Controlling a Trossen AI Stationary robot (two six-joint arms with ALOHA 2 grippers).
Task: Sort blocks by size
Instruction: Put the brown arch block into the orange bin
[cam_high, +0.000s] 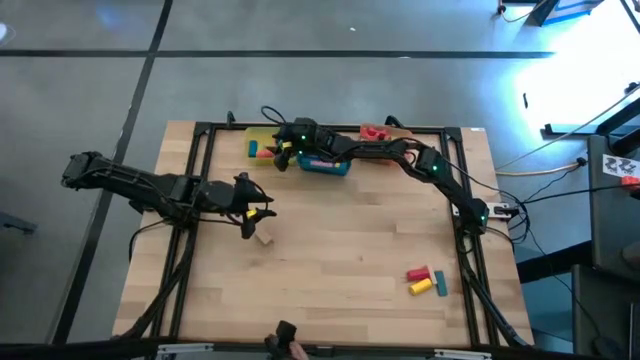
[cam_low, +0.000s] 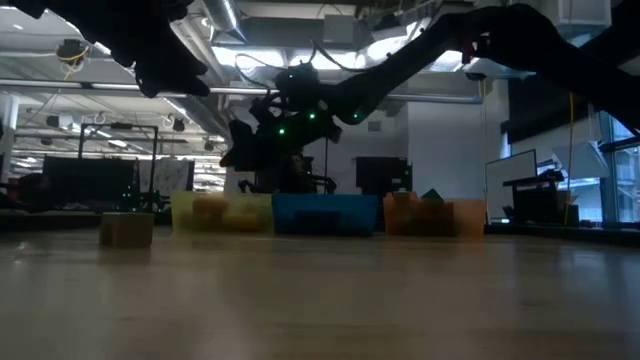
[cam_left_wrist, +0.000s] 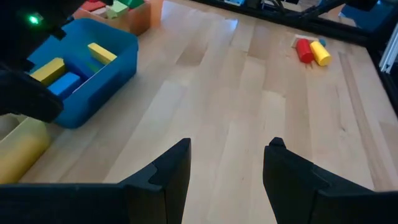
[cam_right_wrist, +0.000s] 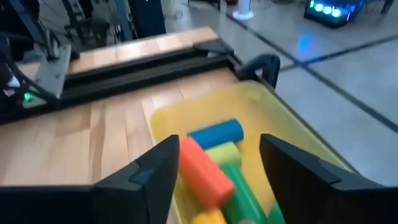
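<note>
My right gripper (cam_right_wrist: 221, 148) stands open over the yellow tray (cam_right_wrist: 286, 118) at the table's far edge. Below its fingers a red block (cam_right_wrist: 202, 169), a blue cylinder (cam_right_wrist: 216, 132), a green block (cam_right_wrist: 242, 190) and a yellow one lie in the tray. The red block lies close to one finger; I cannot tell whether they touch. In the high view this gripper (cam_high: 283, 152) hangs between the yellow tray (cam_high: 260, 140) and the blue tray (cam_high: 325, 166). My left gripper (cam_high: 266, 212) (cam_left_wrist: 227, 163) waits open above bare wood on the left, with a tan block (cam_high: 263, 237) on the table just near of it.
The blue tray (cam_left_wrist: 93, 71) holds yellow and blue blocks, and the orange tray (cam_high: 376, 132) stands to its right. Red, yellow and blue blocks (cam_high: 424, 281) lie together near the front right. A black frame (cam_high: 330, 127) runs along the far and side edges. The table's middle is bare wood.
</note>
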